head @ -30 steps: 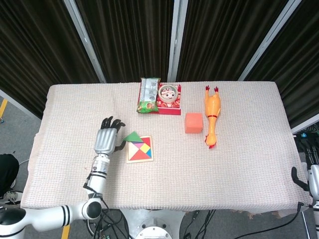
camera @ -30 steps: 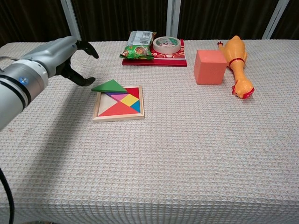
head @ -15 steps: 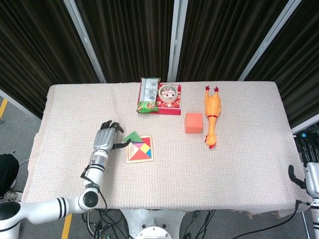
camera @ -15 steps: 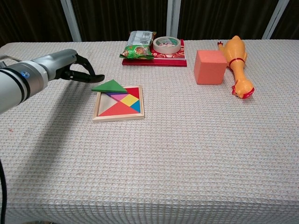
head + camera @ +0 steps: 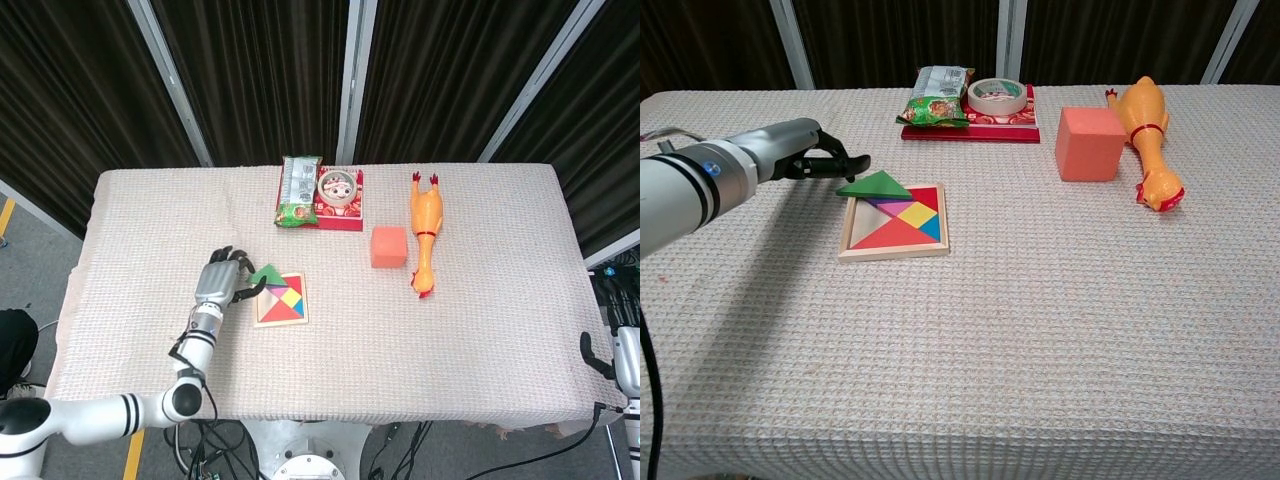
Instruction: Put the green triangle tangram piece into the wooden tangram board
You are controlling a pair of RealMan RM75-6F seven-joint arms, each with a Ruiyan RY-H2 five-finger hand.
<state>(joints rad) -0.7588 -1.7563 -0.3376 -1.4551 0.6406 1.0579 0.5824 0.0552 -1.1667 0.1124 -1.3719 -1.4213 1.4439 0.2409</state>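
Fingers [image 5: 845, 160] of the left hand [image 5: 790, 150] are reaching out flat toward the green triangle [image 5: 877, 184]. The dark tips are sitting right at its left corner, but I cannot tell if they are touching it. The hand is holding nothing, and its fingers are lying close together, a little bent. In the head view the same left hand [image 5: 220, 279] is lying just left of the triangle [image 5: 265, 275].

The triangle is resting on the top left corner of the board [image 5: 894, 250]. It is lying partly over the wooden rim and poking out past the edge, so it is not sitting down flat in the board. In the head view the board [image 5: 281, 301] is showing red, yellow, blue and purple pieces inside it.

Everything is sitting on a table [image 5: 1040, 330] with a bumpy cream cloth. Farther back, a green snack bag [image 5: 936, 97] is leaning on a red box [image 5: 970, 128], and a roll of tape [image 5: 997, 96] is lying on top of that box. To the right, an orange cube [image 5: 1089, 143] is standing just beside a rubber chicken [image 5: 1147, 130], which is lying on its side.

Only a small part of the right arm [image 5: 625, 360] is showing at the edge of the head view. The right hand is showing there too, but not in the chest view.
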